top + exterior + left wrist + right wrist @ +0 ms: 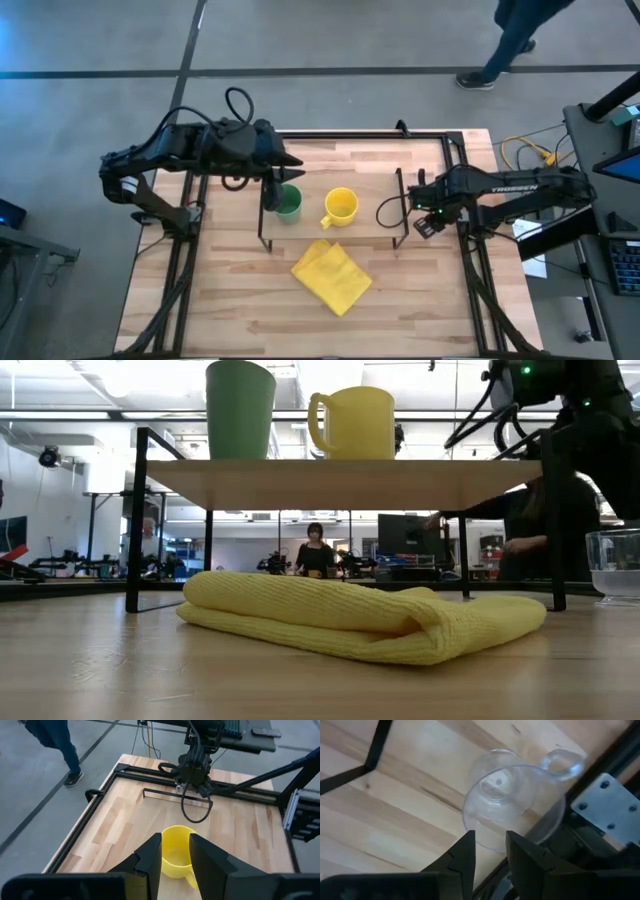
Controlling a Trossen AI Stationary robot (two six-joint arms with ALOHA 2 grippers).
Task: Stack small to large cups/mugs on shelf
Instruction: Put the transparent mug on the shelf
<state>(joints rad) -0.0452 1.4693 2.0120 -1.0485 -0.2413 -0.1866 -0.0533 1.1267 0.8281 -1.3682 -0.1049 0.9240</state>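
The green cup (288, 203) and the yellow mug (341, 207) stand upright side by side on the shelf (380, 235). In the low view both show on its wood top (340, 482), the cup (240, 408) and the mug (355, 422). My left gripper (284, 184) hovers by the green cup's far side, slightly open and empty; the mug (176, 856) shows beyond its fingers. The clear glass cup (512, 802) stands on the table just off the shelf's right end (614, 565). My right gripper (426, 218) hangs just above it, slightly open, touching nothing.
A folded yellow cloth (331, 276) lies on the table in front of the shelf (360, 618). Black rails (470, 250) frame the table. A person (510, 40) walks on the floor beyond the far right corner.
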